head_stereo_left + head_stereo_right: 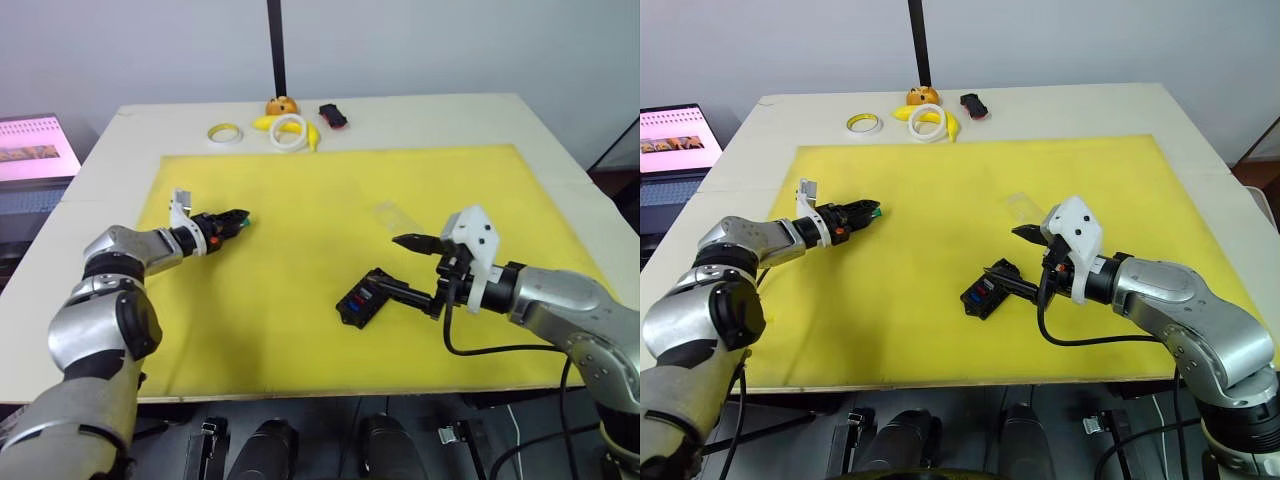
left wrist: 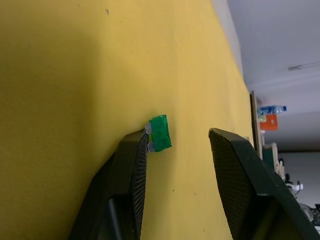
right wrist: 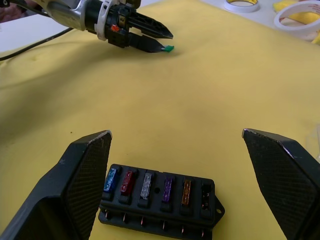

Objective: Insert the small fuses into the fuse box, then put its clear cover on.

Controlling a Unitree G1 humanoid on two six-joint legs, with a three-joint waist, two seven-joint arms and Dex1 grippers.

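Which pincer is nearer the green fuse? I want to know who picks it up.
Left. The left pincer is open with one finger touching the green fuse on the yellow mat; the right pincer is open far across, around the fuse box.

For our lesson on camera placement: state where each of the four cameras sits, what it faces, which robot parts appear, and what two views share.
Left eye view: head, looking down over the yellow mat; both arms.
Right eye view: head, same scene; both arms.
Left wrist view: looks along the open left end effector at the green fuse.
Right wrist view: looks along the open right end effector at the fuse box.
Shared: the right wrist view also shows the green fuse and left end effector.
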